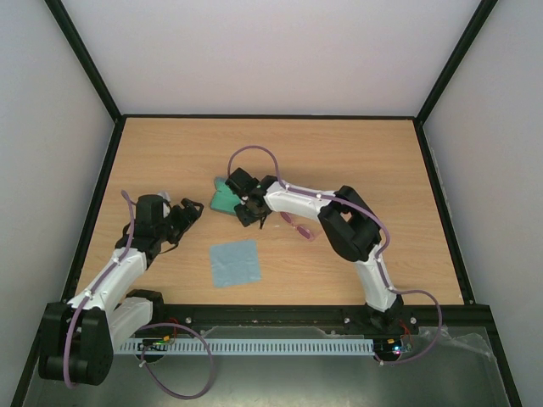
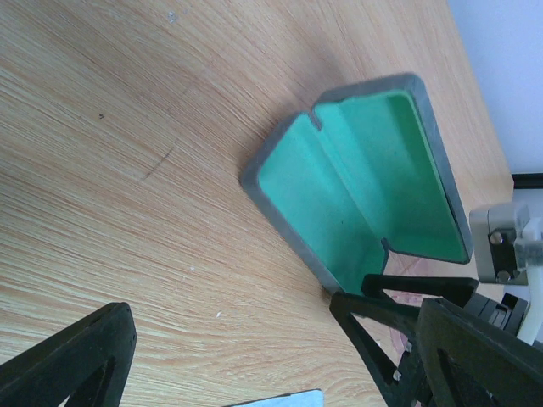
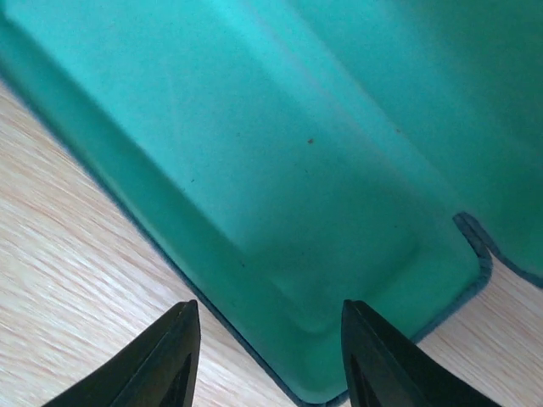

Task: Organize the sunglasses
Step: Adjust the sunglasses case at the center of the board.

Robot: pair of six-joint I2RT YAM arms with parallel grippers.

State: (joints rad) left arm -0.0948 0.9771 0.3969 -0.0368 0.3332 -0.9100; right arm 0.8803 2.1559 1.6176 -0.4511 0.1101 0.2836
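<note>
The pink sunglasses (image 1: 298, 225) lie on the wooden table, partly under my right forearm. The blue-grey case (image 1: 222, 200) lies open to their left, its green lining up. It also shows in the left wrist view (image 2: 365, 178) and fills the right wrist view (image 3: 297, 170). My right gripper (image 1: 247, 203) is open and empty, its tips (image 3: 271, 348) just above the case's near end. My left gripper (image 1: 190, 213) is open and empty, low over the table (image 2: 280, 373), left of the case. A pinkish patch (image 2: 416, 273) by the case's end may be the glasses.
A light blue square cloth (image 1: 235, 262) lies flat in front of the case; its corner shows in the left wrist view (image 2: 284, 398). A black frame rail (image 1: 297, 312) runs along the near table edge. White walls enclose the back and sides.
</note>
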